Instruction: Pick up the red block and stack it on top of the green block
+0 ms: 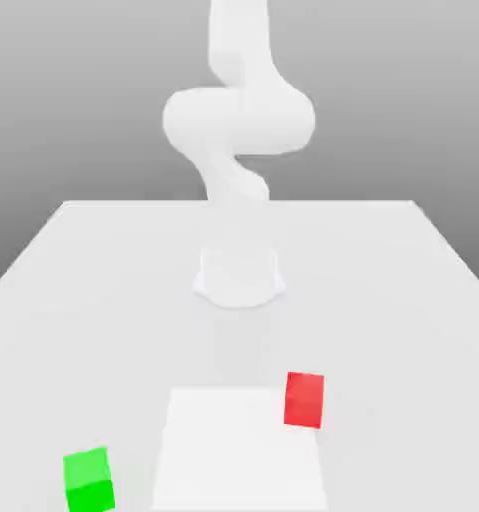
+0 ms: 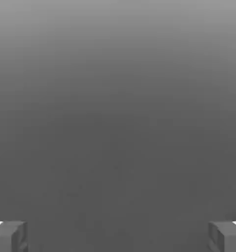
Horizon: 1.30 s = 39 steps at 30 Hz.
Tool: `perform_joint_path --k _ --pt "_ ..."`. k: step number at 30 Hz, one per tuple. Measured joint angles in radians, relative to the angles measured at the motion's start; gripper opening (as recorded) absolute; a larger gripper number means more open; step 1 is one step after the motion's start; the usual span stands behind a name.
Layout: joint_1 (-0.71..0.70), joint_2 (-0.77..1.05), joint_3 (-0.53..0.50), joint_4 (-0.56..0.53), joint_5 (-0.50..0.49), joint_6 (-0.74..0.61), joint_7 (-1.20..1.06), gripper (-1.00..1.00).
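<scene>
A plain grey backdrop rises behind a white tabletop (image 1: 73, 300). The red block (image 1: 304, 400) rests near the tabletop's front edge, toward the exterior view's right, at the corner of a brighter white square patch (image 1: 238, 450). The green block (image 1: 89, 480) sits well apart from it, by the front corner on the exterior view's left. The white arm (image 1: 238, 120) stands mid-tabletop. In the hand view, the gripper (image 2: 118, 236) has its fingers (image 2: 9, 236) spread wide apart, nothing between them.
</scene>
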<state>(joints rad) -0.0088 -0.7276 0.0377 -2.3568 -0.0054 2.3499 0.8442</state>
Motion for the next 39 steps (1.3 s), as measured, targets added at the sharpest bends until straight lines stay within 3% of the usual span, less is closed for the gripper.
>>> perform_joint_path --k 12,17,23,26,27,34,39 --pt "-0.021 0.424 0.16 -0.309 -0.019 0.28 0.242 0.0" --pt "0.005 0.636 0.203 -0.456 0.019 0.421 0.328 0.0" --pt "0.028 0.827 0.169 -0.464 -0.083 0.573 0.429 0.0" --pt "0.086 0.918 0.092 -0.452 -0.157 0.649 0.483 0.0" --pt "0.105 0.942 0.069 -0.449 -0.173 0.669 0.494 -1.0" --pt "0.107 0.945 0.066 -0.449 -0.177 0.672 0.497 -1.0" --pt "0.068 0.814 0.136 -0.467 -0.055 0.564 0.41 -1.0"
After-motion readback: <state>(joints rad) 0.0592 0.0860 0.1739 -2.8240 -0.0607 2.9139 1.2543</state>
